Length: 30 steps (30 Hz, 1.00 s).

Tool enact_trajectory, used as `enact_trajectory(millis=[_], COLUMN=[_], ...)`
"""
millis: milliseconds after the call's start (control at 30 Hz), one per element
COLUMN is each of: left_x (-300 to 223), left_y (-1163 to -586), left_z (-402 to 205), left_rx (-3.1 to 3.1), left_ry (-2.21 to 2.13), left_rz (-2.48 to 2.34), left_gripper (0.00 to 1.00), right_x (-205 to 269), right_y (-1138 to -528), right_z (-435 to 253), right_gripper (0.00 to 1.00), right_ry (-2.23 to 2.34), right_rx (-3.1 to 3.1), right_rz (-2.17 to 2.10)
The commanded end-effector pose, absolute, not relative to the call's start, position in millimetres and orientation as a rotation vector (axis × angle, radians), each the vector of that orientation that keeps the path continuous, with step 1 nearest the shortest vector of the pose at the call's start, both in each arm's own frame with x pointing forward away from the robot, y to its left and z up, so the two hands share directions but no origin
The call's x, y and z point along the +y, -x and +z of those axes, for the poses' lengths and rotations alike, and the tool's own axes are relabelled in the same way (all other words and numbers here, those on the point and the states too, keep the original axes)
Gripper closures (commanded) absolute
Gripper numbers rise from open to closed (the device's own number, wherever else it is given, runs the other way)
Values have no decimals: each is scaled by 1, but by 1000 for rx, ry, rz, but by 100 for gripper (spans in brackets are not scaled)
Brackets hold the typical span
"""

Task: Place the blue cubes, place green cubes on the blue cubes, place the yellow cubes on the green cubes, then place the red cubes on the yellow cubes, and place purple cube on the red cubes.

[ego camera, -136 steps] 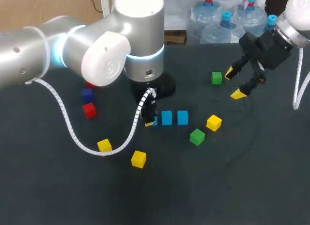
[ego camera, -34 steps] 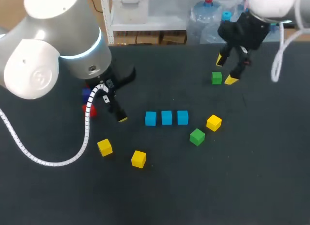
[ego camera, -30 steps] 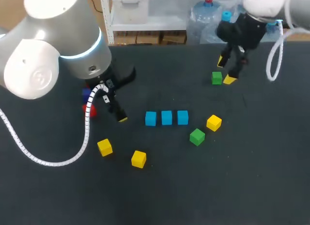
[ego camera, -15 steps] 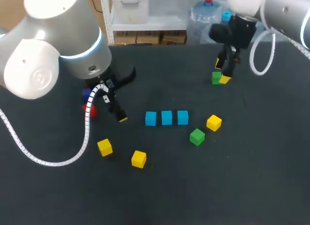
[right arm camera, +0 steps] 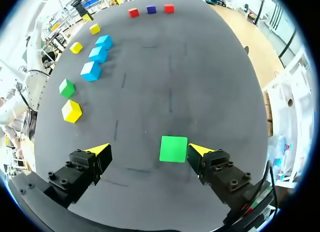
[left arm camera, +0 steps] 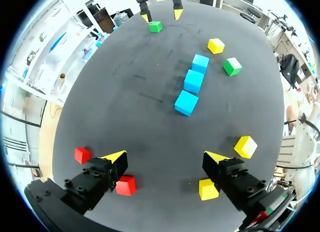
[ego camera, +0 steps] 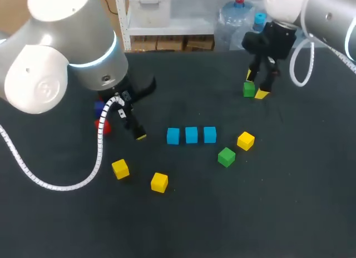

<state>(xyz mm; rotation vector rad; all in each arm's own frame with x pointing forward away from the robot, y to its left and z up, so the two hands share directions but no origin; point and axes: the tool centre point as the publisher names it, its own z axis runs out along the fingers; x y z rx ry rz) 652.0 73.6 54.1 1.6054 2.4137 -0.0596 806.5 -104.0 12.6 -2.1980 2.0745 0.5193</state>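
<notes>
My R gripper (right arm camera: 148, 149) has jaws wide, straddling green cube (right arm camera: 173, 148) at upper right of head view; cube sits close to one finger, not gripped. My L gripper (left arm camera: 165, 159) has jaws wide w/ nothing between, left of centre, red cube (left arm camera: 125, 185) just beside one finger. 3 blue cubes (ego camera: 191, 135) in a row at centre. 2nd green cube (ego camera: 226, 157) & yellow cube (ego camera: 245, 140) lie just lower right of the row.

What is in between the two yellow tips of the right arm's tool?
A small green cube sits between the right tool's open tips, close to one; the right wrist view shows it.
</notes>
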Motion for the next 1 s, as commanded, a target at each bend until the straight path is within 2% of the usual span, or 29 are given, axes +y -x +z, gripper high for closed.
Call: enact_trajectory(millis=[33,1000], left_x=[75,75], left_y=[-652,-652], left_z=[54,54], left_rx=[2411,2411], left_ry=[-1608,-1608], left_rz=[-65,-65], left_gripper=[0,0], right_x=[-101,-102], right_y=[-800,-796], right_z=[9,-2], right_gripper=[0,0], right_ry=[2192,2129], right_rx=[2076,2200], right_rz=[494,261])
